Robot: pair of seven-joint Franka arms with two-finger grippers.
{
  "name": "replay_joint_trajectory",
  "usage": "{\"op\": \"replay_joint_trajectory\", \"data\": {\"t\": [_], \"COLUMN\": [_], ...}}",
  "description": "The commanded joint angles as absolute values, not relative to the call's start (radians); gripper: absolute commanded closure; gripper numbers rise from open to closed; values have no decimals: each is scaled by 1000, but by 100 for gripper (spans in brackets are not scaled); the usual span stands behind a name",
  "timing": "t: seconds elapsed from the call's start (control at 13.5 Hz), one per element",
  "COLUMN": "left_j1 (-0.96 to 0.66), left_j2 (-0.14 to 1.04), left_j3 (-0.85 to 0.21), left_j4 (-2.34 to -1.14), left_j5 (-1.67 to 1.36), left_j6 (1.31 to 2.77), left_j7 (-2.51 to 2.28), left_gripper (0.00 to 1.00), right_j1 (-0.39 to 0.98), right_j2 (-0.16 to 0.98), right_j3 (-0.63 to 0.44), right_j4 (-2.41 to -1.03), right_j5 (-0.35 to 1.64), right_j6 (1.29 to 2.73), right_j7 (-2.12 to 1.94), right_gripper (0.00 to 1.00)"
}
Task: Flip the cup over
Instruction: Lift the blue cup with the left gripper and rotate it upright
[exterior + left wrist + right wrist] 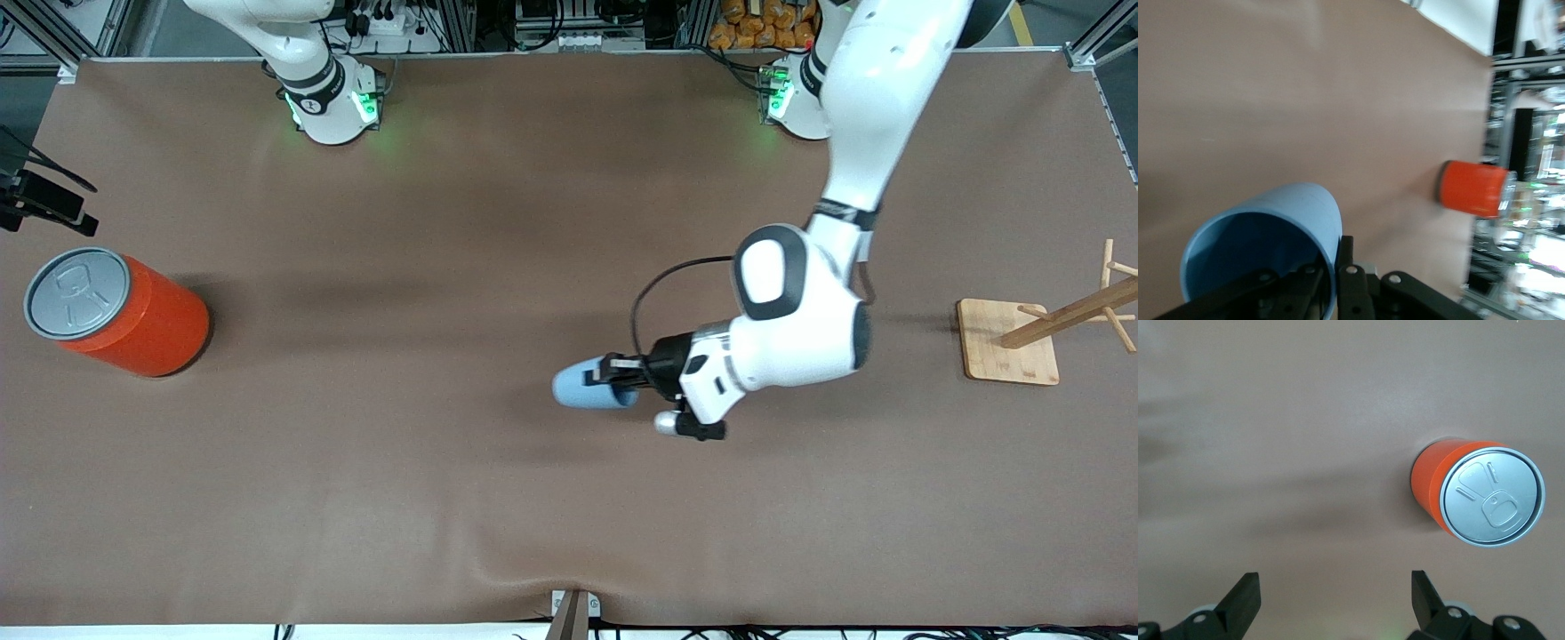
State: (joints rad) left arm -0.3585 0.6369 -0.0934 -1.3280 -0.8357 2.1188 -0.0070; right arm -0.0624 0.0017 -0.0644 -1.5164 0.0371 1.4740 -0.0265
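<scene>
The light-blue cup (582, 389) is on its side, high over the middle of the brown table, with its closed end pointing toward the right arm's end. My left gripper (615, 372) is shut on its rim, one finger inside the dark blue mouth and one outside. In the left wrist view the cup (1281, 217) fills the lower corner, with the rim pinched in my left gripper (1336, 270). My right gripper (1335, 590) is open and empty, waiting high over the table near the orange can. It is partly in the front view, at the left edge.
A large orange can (133, 311) with a grey pull-tab lid stands at the right arm's end; it also shows in both wrist views (1471, 188) (1431, 480). A wooden rack on a square base (1009, 342) stands at the left arm's end.
</scene>
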Motion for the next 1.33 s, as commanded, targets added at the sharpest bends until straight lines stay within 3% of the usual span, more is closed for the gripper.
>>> {"op": "replay_joint_trajectory", "data": {"t": [0.0, 0.37, 0.67, 0.81, 1.26], "left_j1": [-301, -190, -178, -178, -115], "left_j2": [493, 292, 210, 210, 279], "left_j3": [-91, -91, -92, -92, -97], "left_j4": [-1440, -1701, -1921, -2002, -2090], "left_j5": [-599, -212, 23, 54, 84], "left_j6": [2028, 2031, 2181, 2232, 2310], "left_j7": [-46, -60, -164, -192, -207], "left_gripper": [100, 100, 100, 100, 100], "right_j1": [-80, -77, -80, -84, -98], "right_j2": [-11, -11, -11, -15, -15], "right_j3": [-54, -52, -54, -55, -54], "right_j4": [-1519, -1520, -1520, -1519, -1519], "right_j5": [41, 41, 41, 40, 41], "right_j6": [1465, 1462, 1463, 1460, 1451], "right_j7": [-23, -23, -23, -25, -25], "right_gripper": [0, 0, 0, 0, 0]}}
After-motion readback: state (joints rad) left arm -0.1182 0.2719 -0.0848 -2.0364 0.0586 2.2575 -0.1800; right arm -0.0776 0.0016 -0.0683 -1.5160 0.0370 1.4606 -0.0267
